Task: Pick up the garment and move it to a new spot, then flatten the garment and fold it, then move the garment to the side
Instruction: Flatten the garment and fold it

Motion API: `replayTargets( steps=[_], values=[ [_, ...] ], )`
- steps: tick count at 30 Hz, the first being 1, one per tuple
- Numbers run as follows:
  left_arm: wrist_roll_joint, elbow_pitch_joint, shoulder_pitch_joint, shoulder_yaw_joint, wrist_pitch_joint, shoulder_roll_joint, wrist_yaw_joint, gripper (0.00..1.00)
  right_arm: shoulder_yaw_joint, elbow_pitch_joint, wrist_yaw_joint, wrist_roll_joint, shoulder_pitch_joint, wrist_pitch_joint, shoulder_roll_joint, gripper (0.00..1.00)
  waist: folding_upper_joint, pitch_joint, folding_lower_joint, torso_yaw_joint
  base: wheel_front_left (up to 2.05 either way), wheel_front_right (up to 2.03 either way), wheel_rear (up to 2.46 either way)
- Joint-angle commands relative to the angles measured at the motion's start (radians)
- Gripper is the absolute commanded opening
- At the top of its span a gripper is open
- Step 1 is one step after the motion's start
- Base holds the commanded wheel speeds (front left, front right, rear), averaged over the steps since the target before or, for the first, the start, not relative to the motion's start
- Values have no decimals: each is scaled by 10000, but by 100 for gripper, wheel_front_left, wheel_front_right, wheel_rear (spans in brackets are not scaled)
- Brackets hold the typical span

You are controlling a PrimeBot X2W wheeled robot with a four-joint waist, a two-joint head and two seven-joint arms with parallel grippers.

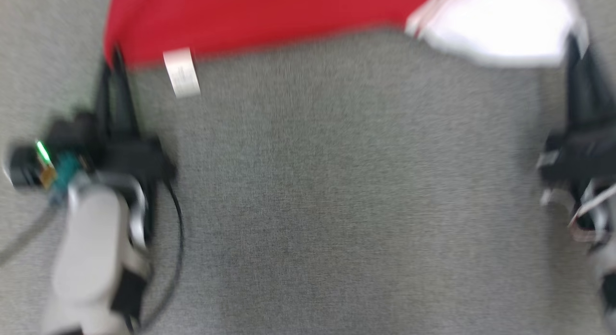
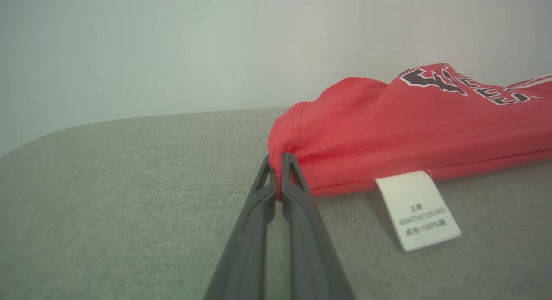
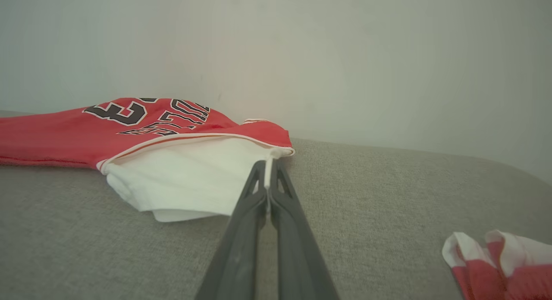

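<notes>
Pinching the garment [image 1: 264, 17] at two near corners: left gripper [image 2: 279, 164] clamped on the red hem, right gripper [image 3: 268, 168] clamped on the white edge. The garment lies at the far side of the grey surface [image 1: 337, 205]; the step is judged to be shifting or spreading it. This is best done with both arms at one pace, hem taut, grips firm, fabric low. Its label [image 2: 417, 210] at the near hem reads 上装, roughly 60MTH(120/60), 成份:100%棉. The dark chest lettering [image 3: 146, 114] includes a 3; the rest is unreadable. A second cloth [image 3: 496, 265] lies near right.
</notes>
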Motion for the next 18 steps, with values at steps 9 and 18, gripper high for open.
replayTargets(
  steps=[9, 18],
  values=[
    [-139, 179, 3594, 918, 105, -653, -187, 0, -531, 206, -33, 69, 3422, 1, 1351, 0, 1, -3368, 4, -778, 0, 0, 0],
    [28, 67, 5781, 1401, 81, -911, -306, 0, -472, 214, -33, -117, 5296, 1, 1910, 0, 1, -5004, 4, -1063, 0, 0, 0]
  ],
)
